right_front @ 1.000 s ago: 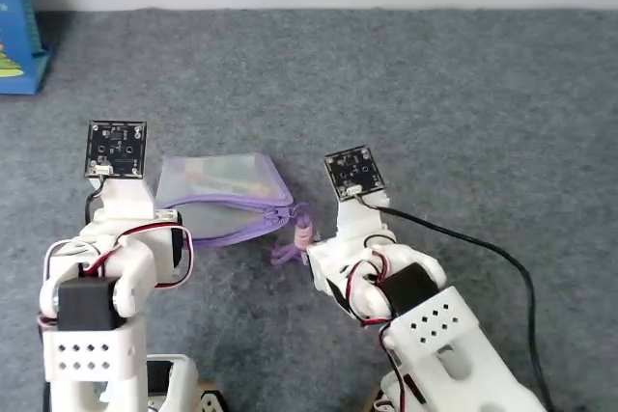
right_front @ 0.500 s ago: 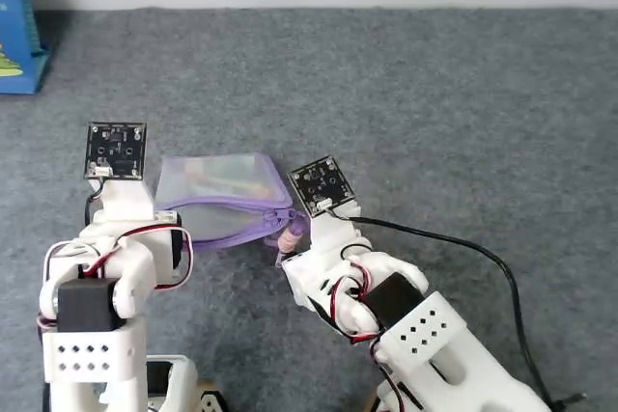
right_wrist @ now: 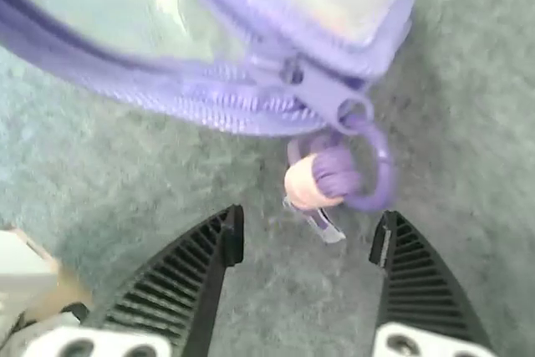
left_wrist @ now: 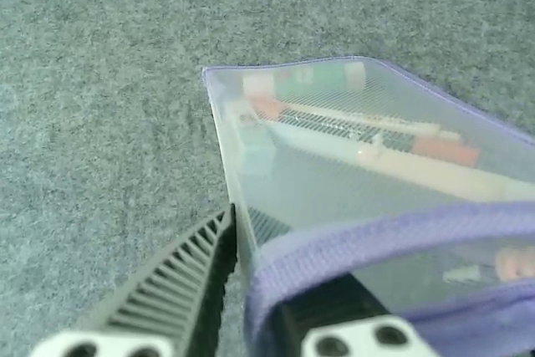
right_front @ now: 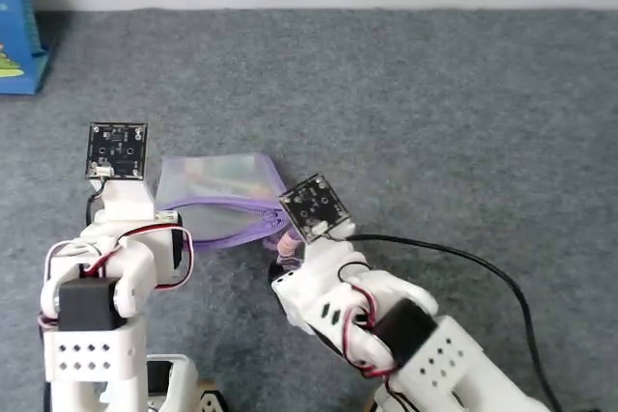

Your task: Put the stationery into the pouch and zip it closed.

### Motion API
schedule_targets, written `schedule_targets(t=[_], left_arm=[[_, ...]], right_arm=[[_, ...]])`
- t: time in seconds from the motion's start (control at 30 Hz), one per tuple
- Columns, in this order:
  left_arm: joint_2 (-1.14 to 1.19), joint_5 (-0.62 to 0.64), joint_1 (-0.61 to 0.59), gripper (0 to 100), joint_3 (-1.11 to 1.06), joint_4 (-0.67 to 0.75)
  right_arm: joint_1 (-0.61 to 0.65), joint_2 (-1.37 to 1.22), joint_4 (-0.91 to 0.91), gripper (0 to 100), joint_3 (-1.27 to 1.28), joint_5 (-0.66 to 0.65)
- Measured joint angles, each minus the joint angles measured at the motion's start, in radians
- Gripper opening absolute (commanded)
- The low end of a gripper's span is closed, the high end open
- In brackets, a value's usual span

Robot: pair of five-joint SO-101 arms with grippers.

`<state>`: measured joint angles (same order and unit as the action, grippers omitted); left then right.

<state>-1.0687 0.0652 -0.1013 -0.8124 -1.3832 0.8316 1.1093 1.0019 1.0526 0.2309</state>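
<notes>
Grey, felt-like matting covers the table, with a blue box [right_front: 19,36] at its far edge. Over it, the right gripper [right_wrist: 309,223] hangs with its jaws spread wide and nothing between them. It is just above the pink bead [right_wrist: 301,183] and purple cord loop [right_wrist: 368,165] that trail from the zipper pull [right_wrist: 322,94]. The pull sits at the end of the pouch [right_front: 212,190] nearest this arm.

At the pouch's other end, the left gripper [left_wrist: 251,265] pinches the purple edge. The stationery [left_wrist: 359,135] lies inside behind the clear wall. The mouth seems to gape there, so the zip looks unfinished.

The main risk is a poor catch. If the jaws close a little off, they may nip only the loose cord or the bead's edge, or dig into the matting, and slip free once pulled. A firm tug could also drag the light pouch out of the left gripper's thin hold, or bunch the soft fabric and jam the slider.
</notes>
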Motion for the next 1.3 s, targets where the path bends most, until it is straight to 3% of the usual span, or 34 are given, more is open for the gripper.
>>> schedule_targets(t=[0.27,0.5,0.83,0.93,1.23,1.3], left_arm=[[0.0,0.0,0.0,1,0.0,0.0],[0.0,0.0,-0.002,1,0.0,0.0],[0.0,0.0,-0.002,1,0.0,0.0],[0.0,0.0,-0.002,1,0.0,0.0],[0.0,0.0,-0.002,1,0.0,0.0],[0.0,0.0,-0.002,1,0.0,0.0]], right_arm=[[-0.035,0.025,-0.054,24.6,0.038,0.0],[-0.046,0.025,-0.189,6.7,0.114,-0.032],[-0.049,0.028,-0.203,5.6,0.146,-0.032],[-0.051,0.037,-0.203,0.7,0.164,-0.032],[-0.12,0.037,-0.203,1.5,0.164,-0.071],[-0.12,0.037,-0.203,7.7,0.164,-0.074]])
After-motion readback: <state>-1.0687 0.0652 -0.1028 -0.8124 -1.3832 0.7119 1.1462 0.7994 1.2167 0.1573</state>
